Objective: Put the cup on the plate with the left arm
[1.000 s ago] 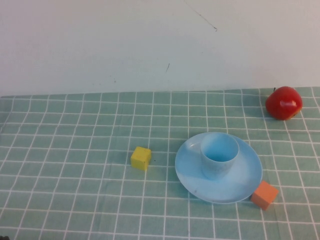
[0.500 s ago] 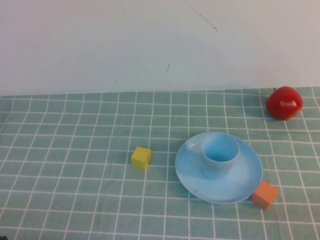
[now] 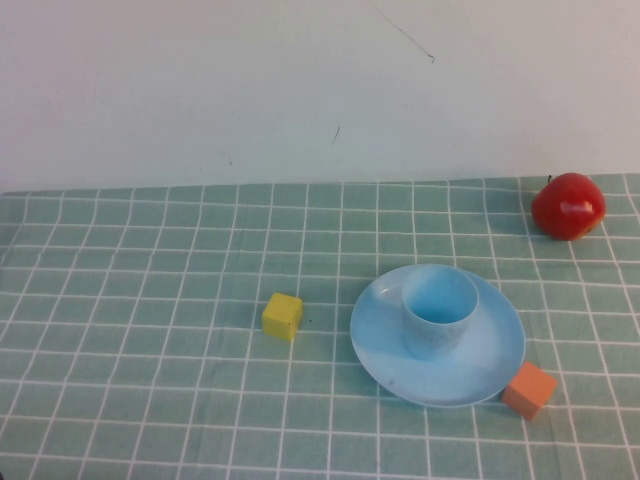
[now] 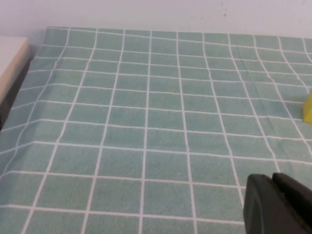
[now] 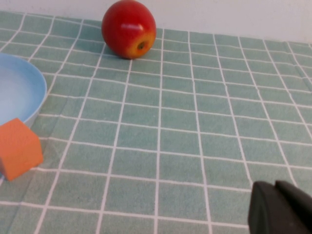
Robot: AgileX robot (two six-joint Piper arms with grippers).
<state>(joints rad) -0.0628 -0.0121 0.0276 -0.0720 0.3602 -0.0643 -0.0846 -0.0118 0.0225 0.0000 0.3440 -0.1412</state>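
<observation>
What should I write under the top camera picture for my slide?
Blue cup standing on the plate, with a yellow block, orange block and apple around; no gripper in view.

Staged tabletop test set-up, most likely a lab

A desk (image 3: pixel 150 330) under a green checked cloth (image 3: pixel 120 260) stands against a bare, scuffed white wall (image 3: pixel 300 90). On it lie toy-like props: yellow block (image 3: pixel 282 316), orange block (image 3: pixel 529 390), glossy red apple (image 3: pixel 567 206), and a plastic cup (image 3: pixel 438 311) on a plate (image 3: pixel 385 345).
</observation>
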